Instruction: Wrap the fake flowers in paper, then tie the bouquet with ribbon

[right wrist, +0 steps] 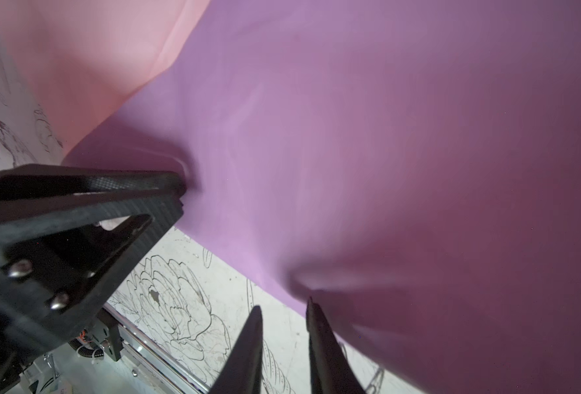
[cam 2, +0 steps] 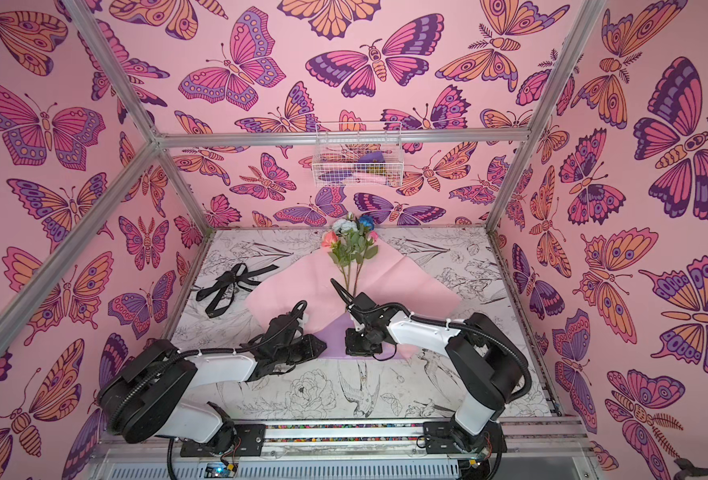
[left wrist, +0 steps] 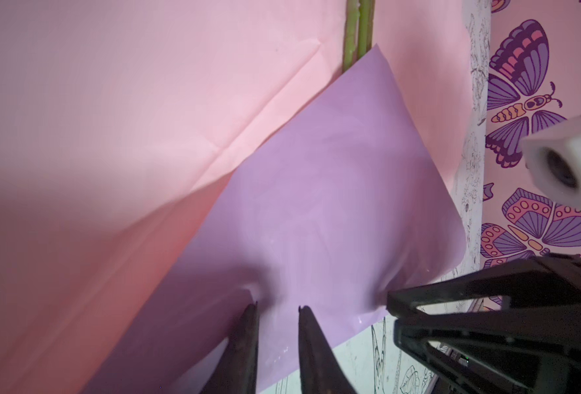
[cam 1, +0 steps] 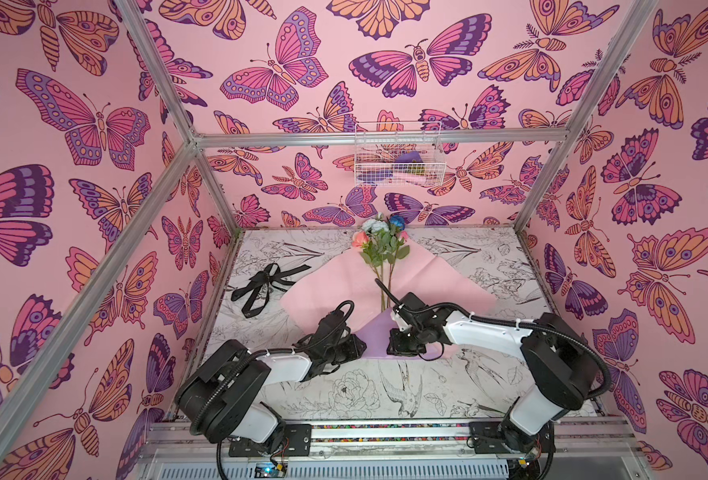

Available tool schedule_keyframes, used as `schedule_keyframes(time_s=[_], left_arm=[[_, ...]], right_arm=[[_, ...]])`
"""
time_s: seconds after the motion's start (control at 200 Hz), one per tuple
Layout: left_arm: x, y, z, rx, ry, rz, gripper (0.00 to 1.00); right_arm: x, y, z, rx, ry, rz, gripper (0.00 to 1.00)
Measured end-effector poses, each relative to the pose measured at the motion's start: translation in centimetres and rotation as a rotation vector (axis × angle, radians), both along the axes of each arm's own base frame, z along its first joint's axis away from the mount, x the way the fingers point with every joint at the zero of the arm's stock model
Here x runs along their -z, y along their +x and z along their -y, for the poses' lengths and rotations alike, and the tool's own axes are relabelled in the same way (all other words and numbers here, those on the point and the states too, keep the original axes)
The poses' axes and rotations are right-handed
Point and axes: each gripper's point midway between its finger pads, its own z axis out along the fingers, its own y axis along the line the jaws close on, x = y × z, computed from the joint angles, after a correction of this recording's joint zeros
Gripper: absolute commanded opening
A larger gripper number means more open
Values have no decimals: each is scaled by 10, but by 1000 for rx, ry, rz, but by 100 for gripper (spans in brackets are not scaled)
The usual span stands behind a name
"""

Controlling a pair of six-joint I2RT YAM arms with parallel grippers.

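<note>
Paper flap (left wrist: 316, 187) not yet pinched by left claw (right wrist: 180, 194) or right claw (left wrist: 389, 307); blooms (cam 1: 383, 232) visible only overhead.

Both top views look from high above the front edge of the table (cam 1: 468, 386), tilted down toward the back wall (cam 1: 344, 83). They stand well back and share the whole cell, with a slight sideways offset. The left wrist camera sits just behind the left gripper (left wrist: 278, 307), very near the lilac paper (left wrist: 316, 187), facing out past the jaw tips. The right wrist camera sits likewise behind the right gripper (right wrist: 282, 307). Each wrist view also takes in the opposite gripper, and both share the paper.
</note>
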Motion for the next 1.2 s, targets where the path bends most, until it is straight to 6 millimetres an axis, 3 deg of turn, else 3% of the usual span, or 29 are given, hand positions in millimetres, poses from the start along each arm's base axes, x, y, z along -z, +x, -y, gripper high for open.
schedule_keyframes(time_s=[0.29,0.596,0.666,0.906,1.106,1.201], left_arm=[[-5,-5,-15,-43,41,-6,27],[-34,-8,-47,-168,66,10,76],[-38,-10,-57,-207,72,5,82],[-36,-17,-78,-298,89,-59,84],[-20,-24,-79,-293,118,-129,84],[-12,-24,-78,-289,132,-160,80]], right_arm=[[6,19,-26,-20,33,-1,23],[16,21,-33,-30,36,-24,23],[16,21,-34,-31,37,-25,22],[16,22,-39,-38,50,-34,22],[16,22,-41,-42,61,-36,21],[16,22,-43,-44,68,-36,21]])
